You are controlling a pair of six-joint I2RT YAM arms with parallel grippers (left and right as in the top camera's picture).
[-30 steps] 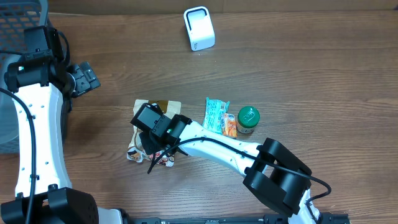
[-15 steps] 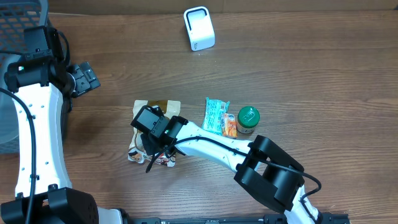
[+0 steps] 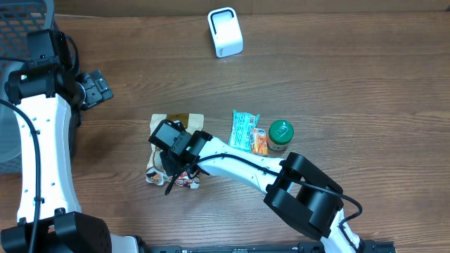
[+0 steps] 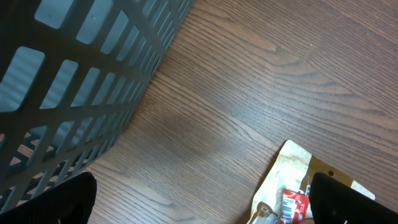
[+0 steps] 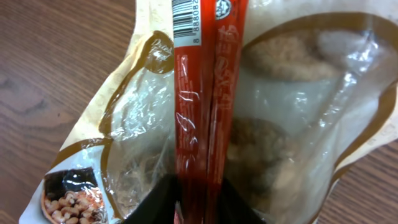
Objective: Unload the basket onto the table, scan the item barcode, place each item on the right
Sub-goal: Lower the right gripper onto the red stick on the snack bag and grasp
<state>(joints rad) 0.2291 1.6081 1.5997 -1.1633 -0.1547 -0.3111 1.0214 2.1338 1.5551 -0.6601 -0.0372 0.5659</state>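
The snack bag (image 5: 280, 124) lies flat on the table (image 3: 351, 84), directly under the right gripper (image 5: 199, 205). It is a beige and clear pouch with a red strip (image 5: 199, 112) running down its middle. A barcode (image 5: 186, 22) sits on that strip, ahead of the fingertips and facing up. The two black fingers (image 5: 149, 208) are drawn in close on either side of the strip and are still closing on it, so the gripper does not yet have hold of the bag.

Just to the right of this gripper lie a teal packet (image 3: 244, 130) and a small orange packet (image 3: 259, 143), with a green-lidded jar (image 3: 280, 133) beside them. The white scanner (image 3: 225, 31) stands well apart from the gripper, at the far edge of the table.

The left gripper (image 4: 205, 199) hangs well to the left of the bag with its fingers spread wide, holding nothing. A dark mesh basket (image 4: 74, 81) stands close on its left, and the top of the bag shows near its right finger.
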